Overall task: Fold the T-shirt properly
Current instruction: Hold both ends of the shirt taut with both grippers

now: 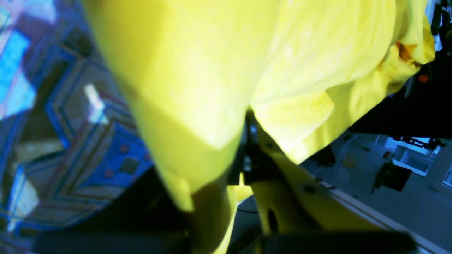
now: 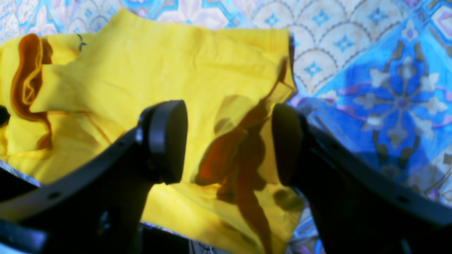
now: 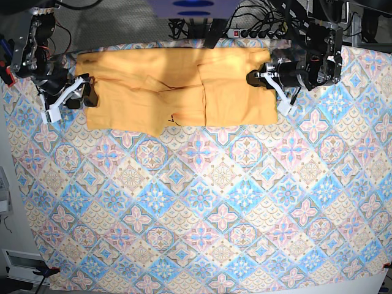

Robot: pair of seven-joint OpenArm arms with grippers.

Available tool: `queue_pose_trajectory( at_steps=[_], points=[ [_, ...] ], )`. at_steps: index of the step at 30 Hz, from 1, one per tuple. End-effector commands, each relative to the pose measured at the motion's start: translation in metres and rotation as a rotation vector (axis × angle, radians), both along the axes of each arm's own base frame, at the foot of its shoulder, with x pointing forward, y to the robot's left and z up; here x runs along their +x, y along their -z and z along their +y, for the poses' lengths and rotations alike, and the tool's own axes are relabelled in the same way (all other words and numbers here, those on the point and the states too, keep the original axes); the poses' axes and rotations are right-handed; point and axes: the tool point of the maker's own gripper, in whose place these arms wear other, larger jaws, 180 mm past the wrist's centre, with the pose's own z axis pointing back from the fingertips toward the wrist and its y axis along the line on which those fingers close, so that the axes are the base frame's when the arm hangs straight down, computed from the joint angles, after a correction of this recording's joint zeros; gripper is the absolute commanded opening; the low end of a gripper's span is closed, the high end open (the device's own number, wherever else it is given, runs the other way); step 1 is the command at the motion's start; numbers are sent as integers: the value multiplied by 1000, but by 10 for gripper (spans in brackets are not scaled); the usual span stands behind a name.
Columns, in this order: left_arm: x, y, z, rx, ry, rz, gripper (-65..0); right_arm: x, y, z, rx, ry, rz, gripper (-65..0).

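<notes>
Here the left hand (image 3: 257, 78) is clamped on the T-shirt (image 3: 177, 95) at its edge. The right hand (image 2: 227, 141) stands spread wide beside the other end, holding nothing.

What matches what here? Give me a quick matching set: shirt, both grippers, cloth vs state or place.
1 T-shirt
2 left gripper
3 right gripper
4 patterned cloth

a open, over the shirt's edge
b shut on yellow fabric
c covers the table
d spread along the far edge

Pairs: 1-d, 2-b, 3-a, 4-c
</notes>
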Motion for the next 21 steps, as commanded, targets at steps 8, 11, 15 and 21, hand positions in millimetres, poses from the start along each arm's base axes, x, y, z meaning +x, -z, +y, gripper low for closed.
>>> queue_pose_trajectory(
  at_steps=[8,11,15,21],
  points=[
    [5,-3,2,4,0,-21,-650,-20,35,-10,43,52,104,-288],
    [5,-4,2,3,-1,-21,-650,-15,43,-13,58,76,117,-289],
    [5,-4,2,3,-1,-21,-650,-24,54,-17,70,100,159,-290],
    [5,-4,-3,-9,-4,-21,-650,-25,55,-15,73,96,163,-294]
  ],
)
